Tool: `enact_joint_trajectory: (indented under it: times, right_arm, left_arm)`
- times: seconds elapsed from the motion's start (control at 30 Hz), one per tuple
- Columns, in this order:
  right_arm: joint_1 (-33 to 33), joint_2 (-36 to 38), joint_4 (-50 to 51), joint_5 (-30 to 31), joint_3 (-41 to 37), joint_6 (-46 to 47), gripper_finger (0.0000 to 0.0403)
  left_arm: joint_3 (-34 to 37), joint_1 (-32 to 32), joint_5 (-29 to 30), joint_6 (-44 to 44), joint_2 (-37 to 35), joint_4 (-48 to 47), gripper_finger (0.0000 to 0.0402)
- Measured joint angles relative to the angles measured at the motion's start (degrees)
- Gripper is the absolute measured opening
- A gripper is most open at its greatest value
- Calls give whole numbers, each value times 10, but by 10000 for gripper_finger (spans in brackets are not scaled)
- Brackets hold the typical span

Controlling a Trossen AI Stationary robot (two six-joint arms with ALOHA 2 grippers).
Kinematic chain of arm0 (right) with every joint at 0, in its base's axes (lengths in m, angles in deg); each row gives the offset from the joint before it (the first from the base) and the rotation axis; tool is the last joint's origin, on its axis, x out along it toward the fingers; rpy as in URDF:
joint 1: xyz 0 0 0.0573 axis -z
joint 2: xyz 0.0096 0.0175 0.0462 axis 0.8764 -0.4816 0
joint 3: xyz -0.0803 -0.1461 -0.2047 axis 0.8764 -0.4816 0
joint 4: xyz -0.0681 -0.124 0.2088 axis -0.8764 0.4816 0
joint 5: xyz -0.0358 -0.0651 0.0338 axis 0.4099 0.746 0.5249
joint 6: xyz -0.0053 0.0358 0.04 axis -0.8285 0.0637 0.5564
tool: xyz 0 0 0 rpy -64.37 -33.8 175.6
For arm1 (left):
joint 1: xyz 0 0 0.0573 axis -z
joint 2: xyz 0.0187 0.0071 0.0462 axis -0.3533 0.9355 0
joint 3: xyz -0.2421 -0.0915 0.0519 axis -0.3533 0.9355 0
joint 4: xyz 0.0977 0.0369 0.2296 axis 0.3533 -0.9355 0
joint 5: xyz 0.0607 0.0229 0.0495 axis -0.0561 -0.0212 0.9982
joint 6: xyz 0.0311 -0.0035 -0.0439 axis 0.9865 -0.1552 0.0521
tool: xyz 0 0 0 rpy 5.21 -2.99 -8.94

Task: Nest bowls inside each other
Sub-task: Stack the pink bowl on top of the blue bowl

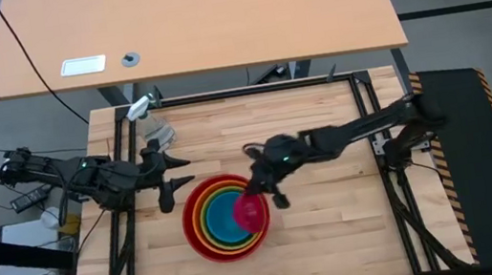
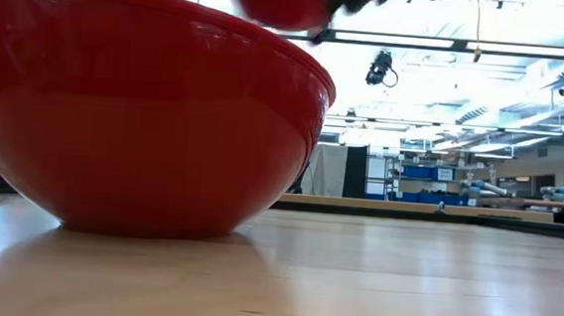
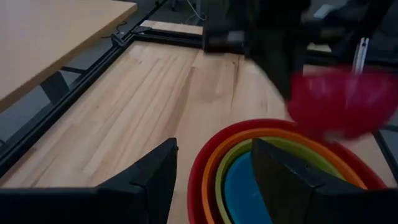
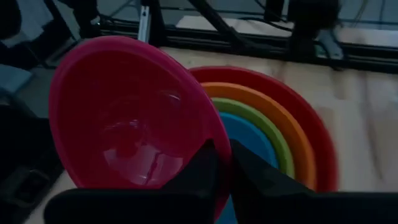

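Note:
A red bowl (image 1: 194,233) stands on the wooden table with the orange bowl (image 1: 202,223), green bowl (image 1: 211,216) and blue bowl (image 1: 227,219) nested inside it. The pink bowl (image 1: 251,212) hangs above the stack's right part, and my right gripper (image 1: 268,190) is shut on it. My left gripper (image 1: 170,173) stands open just left of the stack, its fingers (image 3: 155,180) high over the far left of the red rim (image 3: 202,162), touching nothing. In the low view the red bowl (image 2: 135,118) fills the left half and the pink bowl (image 2: 278,0) shows above it. My right gripper pinches the pink bowl's rim (image 4: 219,146), one finger (image 4: 200,169) inside the bowl and the other (image 4: 252,177) outside. The fingers come slanting down from the table's right side. The bowl is lifted clear over the nested bowls and tilted, its opening toward the wrist.
A clear spray bottle (image 1: 149,122) with a white trigger lies at the table's far left. A black frame (image 1: 249,90) runs around the table's edges. Bare wood (image 1: 335,221) lies to the right of the stack and on its near side.

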Motion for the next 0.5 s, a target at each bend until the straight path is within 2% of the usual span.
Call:
enact_joint_trajectory:
  times: [0.07,0.17,0.33,0.5]
  right_arm:
    - [4,-42,-36,-5,1,-3,36]
    - [8,-108,-34,-11,34,-5,34]
    - [8,-186,39,6,112,-32,44]
    - [8,-224,126,49,174,-84,79]
  left_arm:
    - [0,0,0,-1,0,-3,208]
    - [0,0,0,-8,0,-7,208]
    - [0,0,0,-17,0,-11,208]
    - [0,0,0,-28,0,-13,208]
